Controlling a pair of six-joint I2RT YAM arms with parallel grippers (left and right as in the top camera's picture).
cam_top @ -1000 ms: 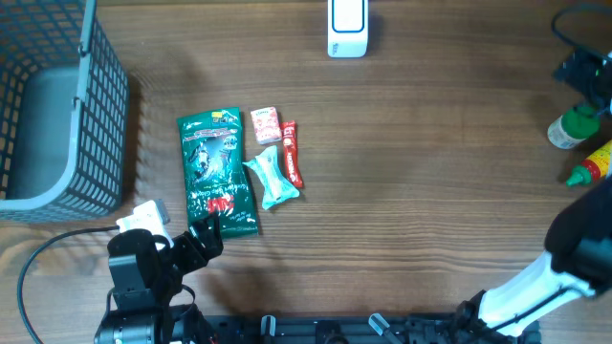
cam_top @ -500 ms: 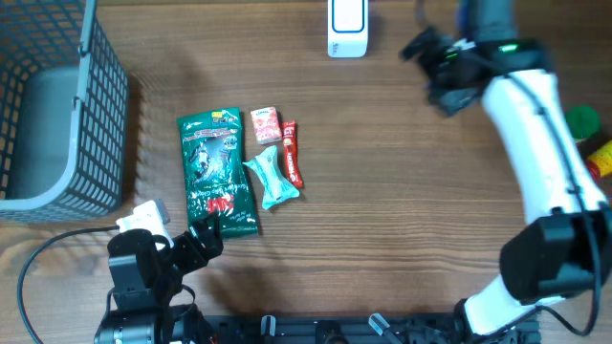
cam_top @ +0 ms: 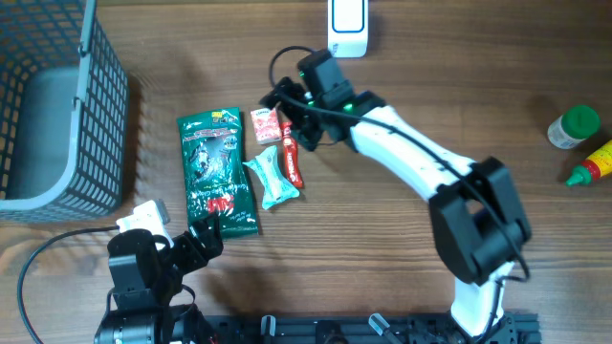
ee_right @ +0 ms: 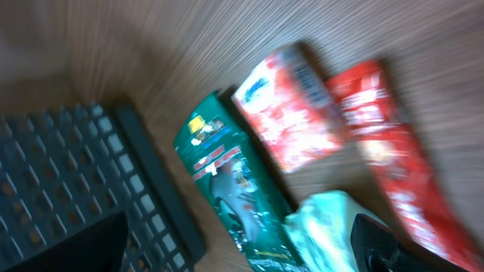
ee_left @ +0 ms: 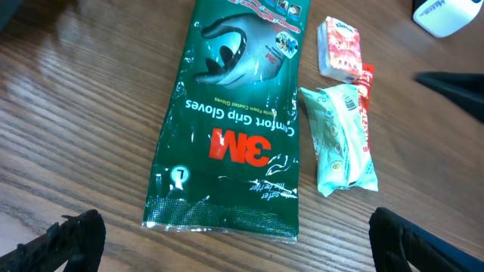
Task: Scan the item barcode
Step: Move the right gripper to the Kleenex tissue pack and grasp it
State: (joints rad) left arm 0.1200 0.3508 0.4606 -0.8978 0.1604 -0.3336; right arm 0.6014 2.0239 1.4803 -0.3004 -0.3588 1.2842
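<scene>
Right pincer (cam_top: 285,119) spread over red packet (cam_top: 264,126), just right of glove pack (cam_top: 218,172). Packet likely light, crinkly; pinch across middle.

Green glove pack (ee_left: 234,128) beside teal packet (ee_left: 340,140)

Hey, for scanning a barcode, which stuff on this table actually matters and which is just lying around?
For the job: white device at the far edge, likely the scanner; green 3M glove pack; teal packet; small red-and-white packet; red stick packet.
Lying about: grey wire basket; green-capped bottle; yellow-and-red bottle.
</scene>
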